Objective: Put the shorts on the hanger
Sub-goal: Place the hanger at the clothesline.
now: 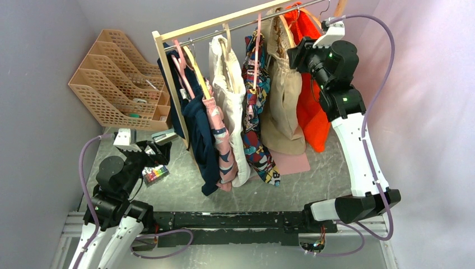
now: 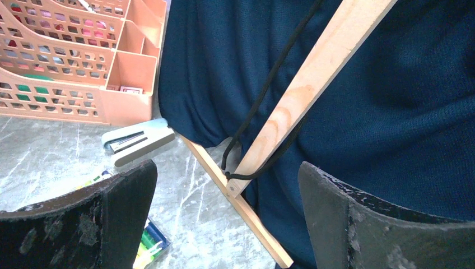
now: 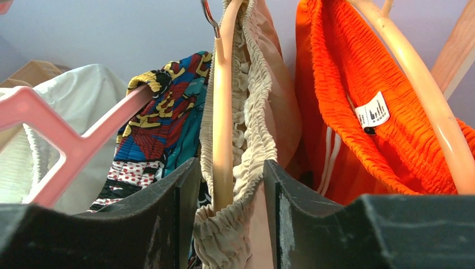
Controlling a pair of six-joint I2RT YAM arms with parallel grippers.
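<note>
Hanging from the rail [image 1: 235, 25] at the back, the shorts [image 1: 283, 106] drop long and straight down, with the bright orange shorts [image 3: 358, 84] just beside them. The right gripper [image 3: 231, 168] is up high at their top edge. Its jaws sit one on each side of the hanger [image 3: 222, 112] and the bunched waistband, and they are still closing, so it is not holding the shorts or the hanger yet. The hanger arm runs up and down between the jaws, and the waistband is wrapped around it. I think the shorts are on the hanger now, so the next job is likely to close on the waistband and pull it into place. The right arm is the far one. The left gripper [image 2: 227, 168] is well above the table, well apart from the shorts, with its jaws wide open and nothing in them. It looks at the rack's wooden leg [image 2: 302, 95] and a dark blue garment [image 2: 235, 56]. The right wrist view shows the jaws up close. The top view shows the whole shorts hanging, and also the gripper.
</note>
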